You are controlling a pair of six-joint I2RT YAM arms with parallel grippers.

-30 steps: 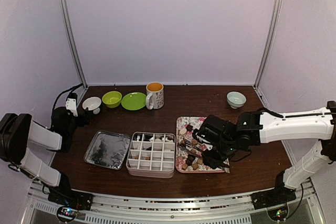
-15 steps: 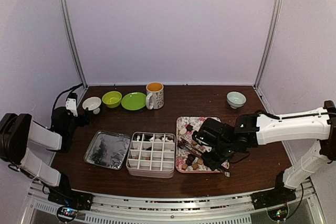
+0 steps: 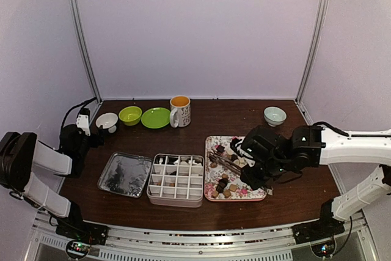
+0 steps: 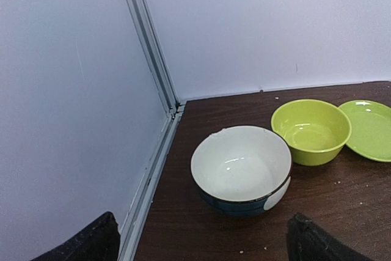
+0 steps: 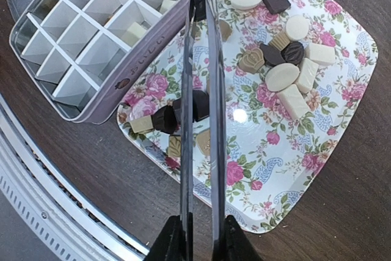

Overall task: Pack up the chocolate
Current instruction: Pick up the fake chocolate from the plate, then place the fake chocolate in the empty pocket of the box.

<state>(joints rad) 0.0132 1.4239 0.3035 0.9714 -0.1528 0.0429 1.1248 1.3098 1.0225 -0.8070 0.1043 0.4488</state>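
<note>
The right claw (image 5: 201, 239), clamped on thin metal tongs (image 5: 215, 59), has drawn back over the pink floral tray (image 5: 330, 108); lettering on the lilac metal tin (image 5: 146, 53) is visible.

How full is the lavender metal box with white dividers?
Mostly empty: the lavender divided metal box holds small cream-white chocolate pieces in only a few cells; at least one other holds a dark piece.

Dark brown wooden table (image 3: 232, 114), enclosed by plain pale lilac walls (image 3: 195, 29). Metal corner posts (image 3: 82, 35) upright. Lighting even.
</note>
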